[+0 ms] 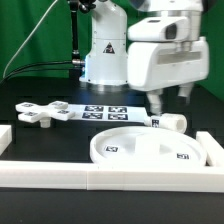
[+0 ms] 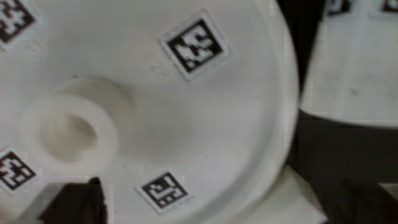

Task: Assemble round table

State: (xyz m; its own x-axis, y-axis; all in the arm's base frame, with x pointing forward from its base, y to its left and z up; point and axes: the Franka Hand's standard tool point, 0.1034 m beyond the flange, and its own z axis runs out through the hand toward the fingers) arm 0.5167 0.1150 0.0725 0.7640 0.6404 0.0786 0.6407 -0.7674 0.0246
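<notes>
The large rimmed round disc [image 1: 148, 150] lies flat near the front of the table. In the wrist view the disc [image 2: 178, 110] fills most of the picture, showing its raised centre hub with a hole [image 2: 71, 127] and several square tags. The short thick cylinder leg [image 1: 174, 122] lies just behind the disc's far right rim and also shows in the wrist view [image 2: 356, 70]. The flat cross-shaped piece [image 1: 40, 114] lies at the exterior view's left. My gripper [image 1: 170, 102] hangs above the leg, fingers apart and holding nothing.
The marker board [image 1: 105, 110] lies behind the disc, in front of the robot base [image 1: 105, 60]. Long white border rails run along the front [image 1: 100, 178] and the exterior view's right [image 1: 212, 150]. The tabletop is black.
</notes>
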